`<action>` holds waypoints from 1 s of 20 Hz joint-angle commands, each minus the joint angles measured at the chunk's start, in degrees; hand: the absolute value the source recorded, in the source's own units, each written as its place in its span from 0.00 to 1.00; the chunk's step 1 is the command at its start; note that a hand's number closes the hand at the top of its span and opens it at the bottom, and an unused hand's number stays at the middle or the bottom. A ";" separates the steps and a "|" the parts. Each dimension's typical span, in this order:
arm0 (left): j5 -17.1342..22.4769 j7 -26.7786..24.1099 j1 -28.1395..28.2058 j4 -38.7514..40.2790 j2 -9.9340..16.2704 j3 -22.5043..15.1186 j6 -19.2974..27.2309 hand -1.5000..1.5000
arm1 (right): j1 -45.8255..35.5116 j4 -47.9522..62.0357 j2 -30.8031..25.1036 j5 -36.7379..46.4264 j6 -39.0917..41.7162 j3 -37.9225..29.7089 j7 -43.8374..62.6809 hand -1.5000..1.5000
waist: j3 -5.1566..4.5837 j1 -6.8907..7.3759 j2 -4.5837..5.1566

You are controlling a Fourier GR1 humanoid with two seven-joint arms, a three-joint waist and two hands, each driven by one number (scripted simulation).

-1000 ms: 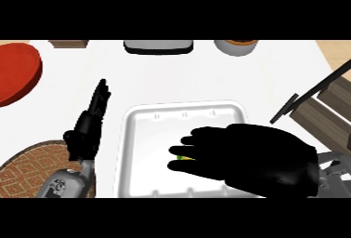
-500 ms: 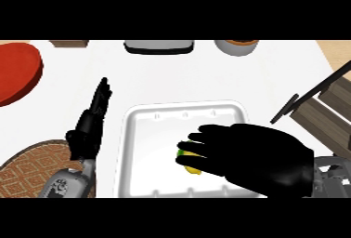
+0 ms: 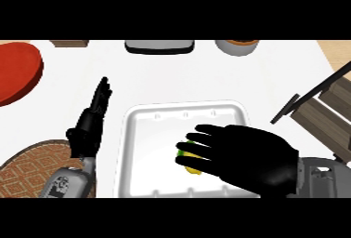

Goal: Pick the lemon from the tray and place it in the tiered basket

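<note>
**Q:** What does the view from the robot's head show, and where is the lemon?

**A:** A white counter seen from steeply above. A white tray (image 3: pixel 137 153) sits at the centre. The lemon (image 3: pixel 189 161) lies inside it, near its middle, showing only as a yellow-green sliver. The right hand (image 3: pixel 250 158) covers it from the right, black fingers stretched out straight above the fruit.

**Q:** Is the lemon off the tray?

**A:** I cannot tell; the hand hides its underside. I judge this to be the grasping step, with the lift not yet made.

**Q:** And the other hand?

**A:** The left hand (image 3: pixel 93 121) rests just left of the tray, fingers straight and holding nothing.

**Q:** Where is the lemon meant to go?

**A:** Into the tiered basket (image 3: pixel 322 104), a dark slatted frame at the right edge, well apart from the tray. The next move probably calls for bringing the open hand down to grasp the lemon, then carrying it right and away from the robot.
</note>
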 commanded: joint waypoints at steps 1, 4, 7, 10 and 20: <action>-2.01 -1.65 1.62 -0.02 -2.04 -1.33 0.99 0.50 | 0.55 0.02 1.03 8.31 -5.11 5.63 -3.91 0.00 | 0.00 0.10 -0.03; -1.15 1.97 1.52 -2.55 -0.59 0.23 -1.19 0.50 | 3.18 2.63 -2.34 13.37 -10.11 5.24 -11.48 0.00 | 0.01 0.02 -0.03; -2.08 -0.88 2.50 -0.71 -1.81 0.11 -1.26 0.50 | 2.92 6.40 0.57 16.00 -11.66 3.27 -10.75 0.00 | -0.01 -0.10 -0.04; -0.97 1.62 2.40 -3.40 -0.95 1.71 -2.72 0.50 | 4.61 6.94 2.62 19.01 -11.60 3.39 -8.47 0.00 | -0.02 -0.10 -0.09; -4.58 2.56 1.15 -2.64 -3.46 2.08 -2.45 0.50 | 3.07 18.32 9.66 24.53 -11.29 1.34 -13.76 0.00 | -0.02 -0.06 -0.09</action>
